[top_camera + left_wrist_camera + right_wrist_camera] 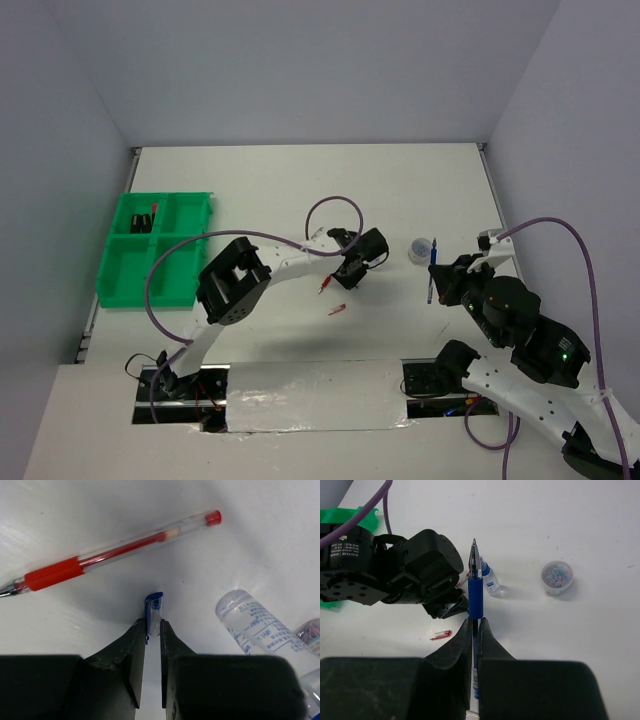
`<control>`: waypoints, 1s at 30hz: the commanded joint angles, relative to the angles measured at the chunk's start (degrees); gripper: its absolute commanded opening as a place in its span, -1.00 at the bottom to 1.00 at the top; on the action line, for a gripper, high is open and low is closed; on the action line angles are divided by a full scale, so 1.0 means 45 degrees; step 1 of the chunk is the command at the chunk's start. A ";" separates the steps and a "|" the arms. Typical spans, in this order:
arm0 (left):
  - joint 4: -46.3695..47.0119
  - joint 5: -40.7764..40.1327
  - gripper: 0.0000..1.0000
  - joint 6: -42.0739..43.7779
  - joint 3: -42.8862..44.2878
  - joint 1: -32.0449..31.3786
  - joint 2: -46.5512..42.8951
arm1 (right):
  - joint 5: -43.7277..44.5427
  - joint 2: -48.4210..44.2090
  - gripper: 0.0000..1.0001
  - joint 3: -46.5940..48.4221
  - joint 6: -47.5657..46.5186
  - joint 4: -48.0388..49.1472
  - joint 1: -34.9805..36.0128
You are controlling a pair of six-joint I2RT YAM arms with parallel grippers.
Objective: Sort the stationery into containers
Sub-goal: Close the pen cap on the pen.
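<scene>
Tight around left fingers [125,665] — red pen [115,550] ahead, bottle [255,625] beside.

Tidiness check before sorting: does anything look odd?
Both pens are uncapped. The red pen lies bare-tipped, a small red cap loose nearby; the blue pen in the right gripper is bare too, while the left gripper pinches a blue-clipped cap.

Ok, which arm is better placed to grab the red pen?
Probably left: the clear red-ink pen lies by the left fingers, which pinch a small blue cap; the right fingers hold a blue pen.
</scene>
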 commanded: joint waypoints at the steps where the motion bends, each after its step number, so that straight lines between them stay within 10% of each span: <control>1: 0.0928 -0.0093 -1.00 0.1494 -0.1220 0.0038 0.0773 | -0.0041 0.0084 -1.00 0.0258 -0.0083 0.0589 -0.0030; 30: 0.1223 -0.3513 -1.00 1.1862 -0.4050 0.0408 -0.6181 | -0.0842 0.2194 -1.00 -0.0055 0.0582 0.1253 -0.0050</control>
